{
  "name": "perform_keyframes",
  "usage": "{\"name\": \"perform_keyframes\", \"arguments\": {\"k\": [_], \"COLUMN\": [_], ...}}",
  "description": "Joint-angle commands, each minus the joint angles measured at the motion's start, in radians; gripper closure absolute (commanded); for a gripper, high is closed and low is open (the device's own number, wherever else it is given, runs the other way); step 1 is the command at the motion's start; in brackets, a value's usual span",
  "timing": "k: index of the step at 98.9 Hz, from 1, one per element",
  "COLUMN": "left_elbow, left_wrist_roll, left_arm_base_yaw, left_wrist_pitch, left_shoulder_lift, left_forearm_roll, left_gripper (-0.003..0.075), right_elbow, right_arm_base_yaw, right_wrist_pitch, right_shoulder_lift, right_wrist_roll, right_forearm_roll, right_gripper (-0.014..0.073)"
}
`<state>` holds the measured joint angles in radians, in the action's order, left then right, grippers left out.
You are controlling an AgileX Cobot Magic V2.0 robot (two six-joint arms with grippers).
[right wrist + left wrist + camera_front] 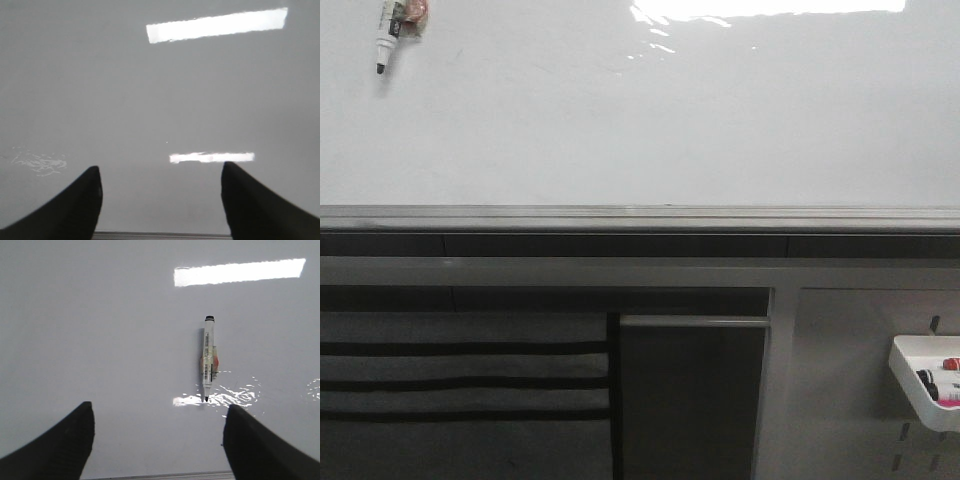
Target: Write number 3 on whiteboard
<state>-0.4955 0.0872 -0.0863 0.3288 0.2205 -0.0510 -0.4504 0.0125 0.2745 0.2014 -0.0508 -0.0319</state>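
White marker pen (388, 35) with black tip hangs at the upper left of the glossy white whiteboard (650, 120), which bears no 3. Left gripper (157, 445) and right gripper (160, 200) both gape wide, holding nothing.

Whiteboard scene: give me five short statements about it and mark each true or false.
1. The whiteboard bears a drawn 3. False: no digit shows.
2. A marker hangs on the board, tip down. True.
3. The left hand grips the marker. False: it is open and apart from it.
4. The right hand is open and empty. True.
5. The white tray on the pegboard panel is empty. False: markers lie in it.
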Motion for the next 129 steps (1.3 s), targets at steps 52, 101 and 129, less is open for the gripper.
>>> {"name": "perform_keyframes", "arguments": {"k": [52,101,129], "left_elbow": [-0.035,-0.191,-0.286], "left_wrist_roll": [-0.002,0.1,0.1], "left_arm_base_yaw": [0.002,-0.095,-0.194], "left_wrist_pitch": [-0.063,-0.035,-0.213], "left_shoulder_lift": [0.045,0.447,0.756], "left_forearm_roll": [-0.028,-0.043,-0.034], "left_gripper": [0.0313,0.0353,0.0353], "right_elbow": [-0.048,-0.279,-0.281], "right_arm_base_yaw": [-0.004,0.122,0.265], "right_wrist_pitch": [-0.03,0.33,0.264], "right_shoulder_lift": [0.034,0.334,0.455], "right_wrist_roll": [0.024,0.362,0.362], "right_forearm_roll": [0.003,0.291,0.298], "right_gripper": [0.0095,0.0095,0.0095]}}
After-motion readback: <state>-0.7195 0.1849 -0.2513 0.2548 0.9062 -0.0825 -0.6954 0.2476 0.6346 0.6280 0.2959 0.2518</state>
